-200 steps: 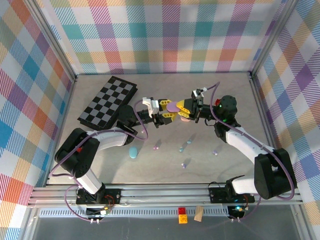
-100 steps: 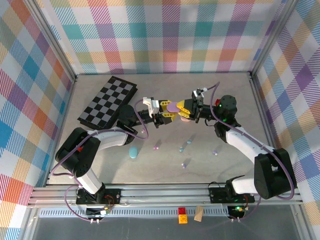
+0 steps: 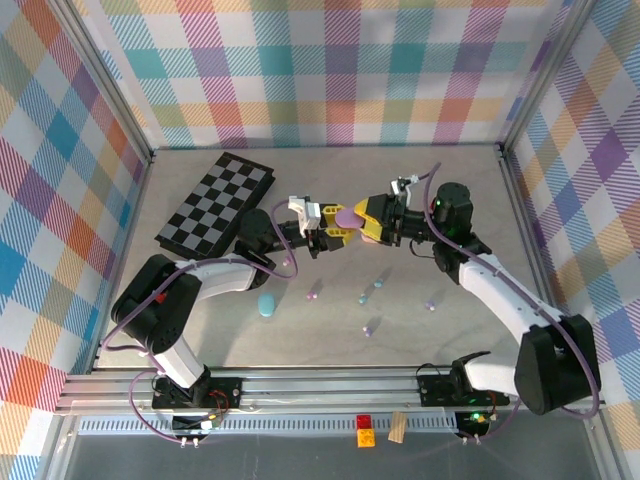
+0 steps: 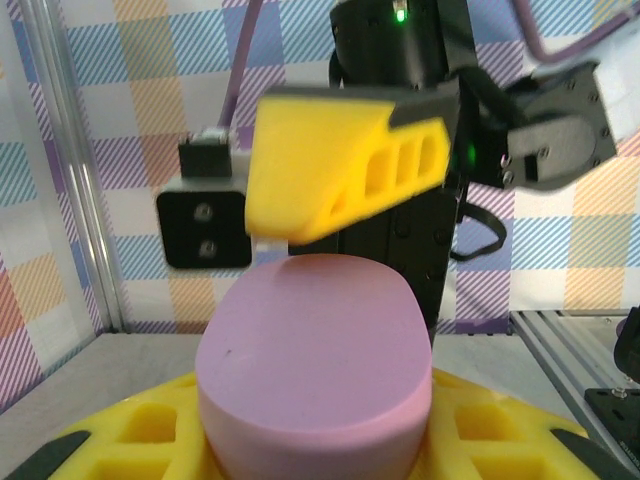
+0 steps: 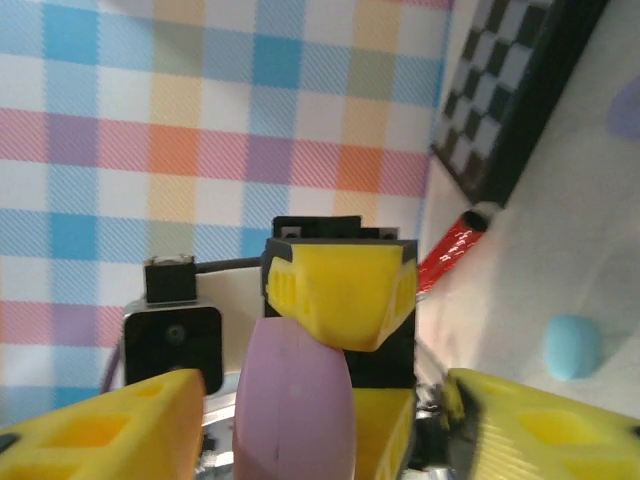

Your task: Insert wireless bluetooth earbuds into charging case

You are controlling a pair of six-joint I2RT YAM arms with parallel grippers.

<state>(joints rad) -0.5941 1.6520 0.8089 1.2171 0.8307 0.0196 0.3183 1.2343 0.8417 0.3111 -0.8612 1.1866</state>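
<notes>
A closed lavender-pink charging case hangs above the table's middle, clamped in my left gripper, which is shut on it. In the left wrist view the case sits between the yellow fingers. My right gripper faces it from the right, open. Its fingers stand wide on either side of the case with gaps. Several earbuds lie on the table below: a lavender one, a light blue one, another lavender one.
A light blue case lies front left of the earbuds and appears as the blue case in the right wrist view. A folded chessboard lies at the back left. Small red-yellow blocks sit outside the front rail.
My right gripper has opened off the lavender-pink case, and its wrist has shifted slightly back. The left gripper keeps hold of the case in the same place.
</notes>
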